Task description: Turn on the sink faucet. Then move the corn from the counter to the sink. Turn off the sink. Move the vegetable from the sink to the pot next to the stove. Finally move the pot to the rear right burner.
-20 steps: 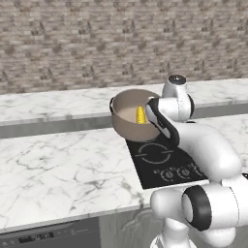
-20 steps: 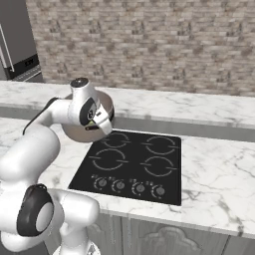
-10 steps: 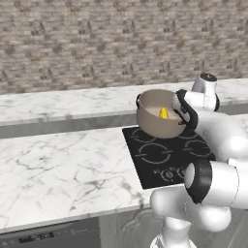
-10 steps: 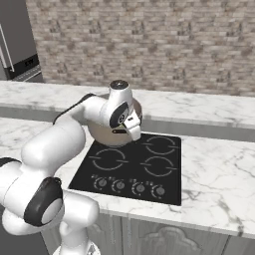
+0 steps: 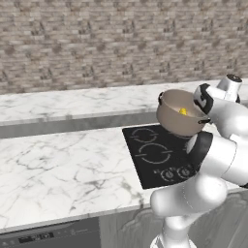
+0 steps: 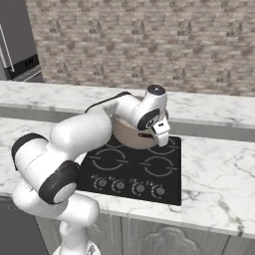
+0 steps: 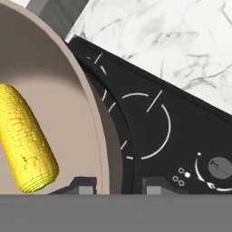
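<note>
The beige-grey pot [image 5: 175, 120] hangs above the back of the black stove [image 5: 154, 156], tipped slightly, with the yellow corn [image 5: 183, 112] lying inside it. My gripper [image 5: 203, 119] is shut on the pot's right rim. From the right base view the pot [image 6: 130, 135] sits behind my hand, and the gripper [image 6: 157, 131] holds its rim over the stove [image 6: 133, 170]. In the hand view the corn [image 7: 27, 140] rests on the pot floor, the pot wall [image 7: 98, 131] runs between my fingertips [image 7: 82, 185], and the gripper [image 7: 115, 186] clamps it above the stove [image 7: 149, 122].
White marble counter [image 5: 63, 160] stretches left of the stove and continues to its right [image 6: 219, 174]. A raised marble ledge [image 5: 72, 104] and a brick wall lie behind. The knobs [image 6: 130, 186] line the stove's front edge. A dark fridge [image 6: 17, 40] stands far left.
The pot with the corn in it has travelled right in my grip, from the stove's left rear edge to over the stove's rear.
</note>
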